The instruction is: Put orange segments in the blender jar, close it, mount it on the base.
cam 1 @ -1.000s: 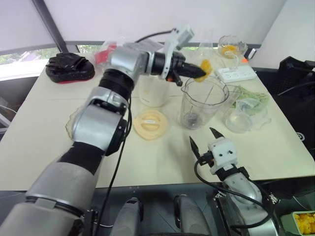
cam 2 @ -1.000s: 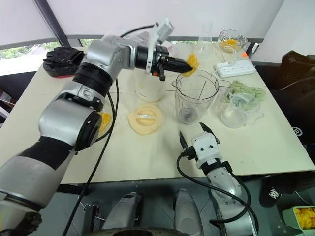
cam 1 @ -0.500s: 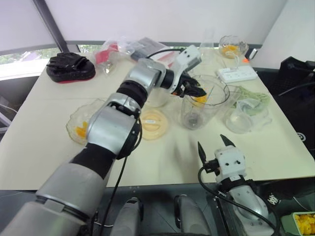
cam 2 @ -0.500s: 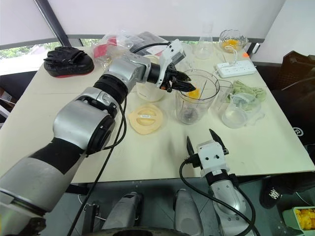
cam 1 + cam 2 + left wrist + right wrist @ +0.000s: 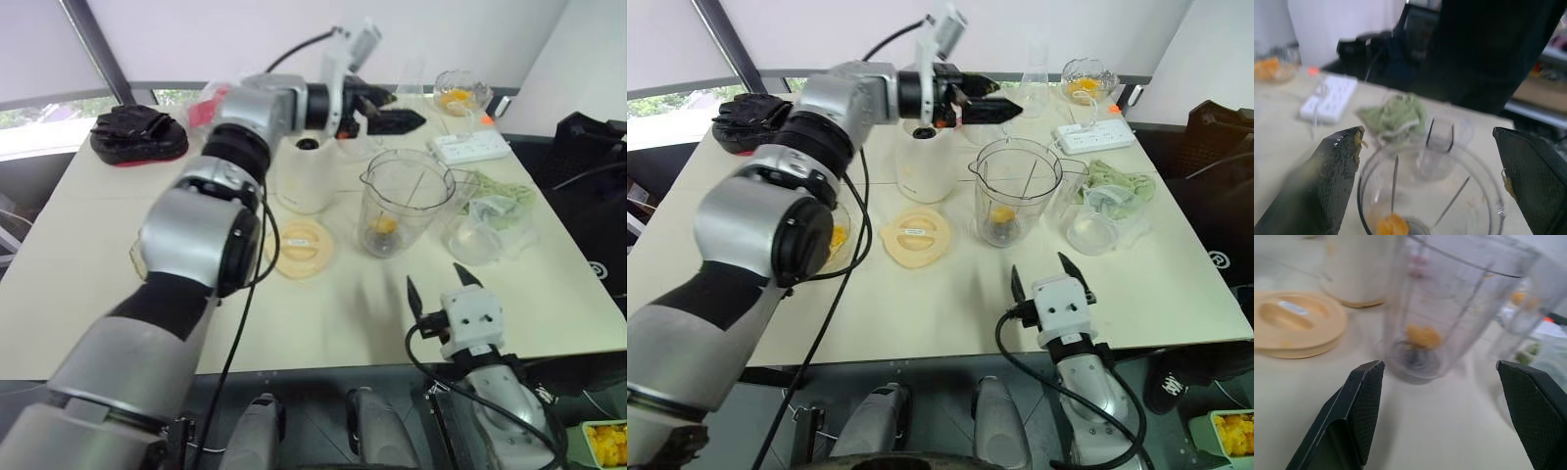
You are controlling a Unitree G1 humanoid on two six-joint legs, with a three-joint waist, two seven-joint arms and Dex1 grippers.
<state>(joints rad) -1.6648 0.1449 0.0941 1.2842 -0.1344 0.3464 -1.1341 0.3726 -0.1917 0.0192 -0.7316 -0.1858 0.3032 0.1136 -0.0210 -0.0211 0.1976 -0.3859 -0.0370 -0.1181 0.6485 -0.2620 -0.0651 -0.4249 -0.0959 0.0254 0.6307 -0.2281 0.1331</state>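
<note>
**A:** What do I have in the head views?

**B:** I see the blender jar (image 5: 404, 201) upright on the desk (image 5: 78, 255), one orange segment (image 5: 383, 225) lying at its bottom by the blade. The base (image 5: 305, 174) stands just to the jar's left, and the flat cream lid (image 5: 300, 245) lies in front of the base. My left end effector (image 5: 991, 103) hangs above and behind the jar, fingers spread, holding nothing. My right end effector (image 5: 1050, 275) sits near the desk's front edge, also spread wide and empty. A shallow bowl (image 5: 835, 238) with more orange pieces rests on the left, partly hidden by my arm.

**A:** And the left wrist view?

**B:** I look down into the jar's mouth between both fingers (image 5: 1327, 186), which carry bits of pulp. The segment is at the bottom. Beyond are a green cloth (image 5: 1396, 115) and a white power strip (image 5: 1330, 98).

**A:** The right wrist view?

**B:** The jar stands ahead between the parted fingers (image 5: 1359, 404), fruit inside, lid and base beside it.
</note>
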